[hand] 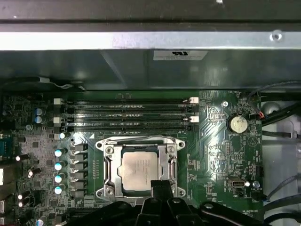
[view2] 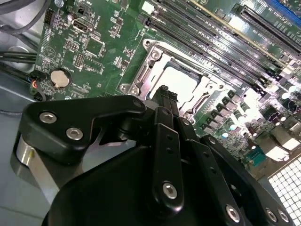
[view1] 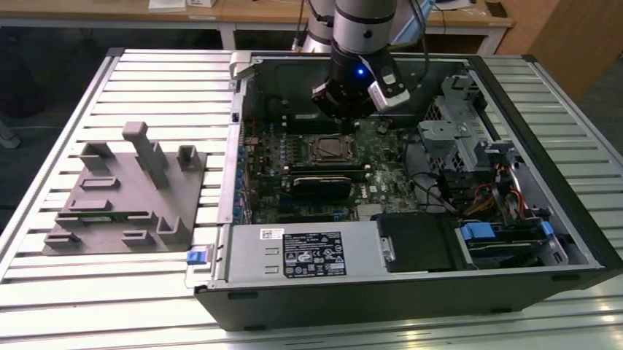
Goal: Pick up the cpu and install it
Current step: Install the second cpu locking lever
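Observation:
The cpu [hand: 138,170] is a pale silver square lying flat inside the metal socket frame [hand: 107,165] on the green motherboard [hand: 214,141]. In the second wrist view the cpu [view2: 182,81] shows just beyond my black fingertips [view2: 164,96]. My gripper [hand: 159,186] hangs directly over the socket's edge, and its tip overlaps one corner of the chip. The fingers look pressed together with nothing between them. In the exterior view the gripper [view1: 346,117] is inside the open computer case, just above the socket [view1: 329,149].
The case's walls [view1: 236,146] surround the board. Memory slots [hand: 124,115] run beside the socket, and a coin cell [hand: 237,124] and cables [hand: 277,113] lie nearby. A white-labelled silver-grey box [view1: 306,251] fills the case's front. A grey fixture [view1: 127,197] sits on the slatted table.

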You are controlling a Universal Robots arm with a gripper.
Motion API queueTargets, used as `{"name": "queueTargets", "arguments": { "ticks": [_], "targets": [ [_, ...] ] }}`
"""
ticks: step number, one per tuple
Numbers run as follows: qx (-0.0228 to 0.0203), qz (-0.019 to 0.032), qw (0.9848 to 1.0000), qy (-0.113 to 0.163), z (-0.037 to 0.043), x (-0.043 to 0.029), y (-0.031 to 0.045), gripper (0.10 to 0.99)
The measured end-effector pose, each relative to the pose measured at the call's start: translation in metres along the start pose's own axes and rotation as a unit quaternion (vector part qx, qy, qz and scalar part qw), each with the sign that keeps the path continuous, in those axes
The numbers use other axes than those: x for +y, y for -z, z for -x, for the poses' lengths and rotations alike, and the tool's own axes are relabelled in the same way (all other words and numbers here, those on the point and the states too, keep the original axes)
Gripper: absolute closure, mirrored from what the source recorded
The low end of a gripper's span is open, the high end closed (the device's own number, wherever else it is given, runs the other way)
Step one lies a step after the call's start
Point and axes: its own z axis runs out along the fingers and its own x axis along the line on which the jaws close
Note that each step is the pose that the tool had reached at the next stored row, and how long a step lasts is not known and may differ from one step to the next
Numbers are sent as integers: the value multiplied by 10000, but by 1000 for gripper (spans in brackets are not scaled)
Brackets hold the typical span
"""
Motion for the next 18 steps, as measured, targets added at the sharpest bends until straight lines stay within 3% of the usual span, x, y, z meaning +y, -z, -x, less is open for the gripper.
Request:
{"name": "queueTargets", "arguments": {
  "ticks": [5,18],
  "targets": [
    [3,2,10000,1,2,0,107,980],
    [13,2,10000,0,12,-197,119,980]
  ]
}}
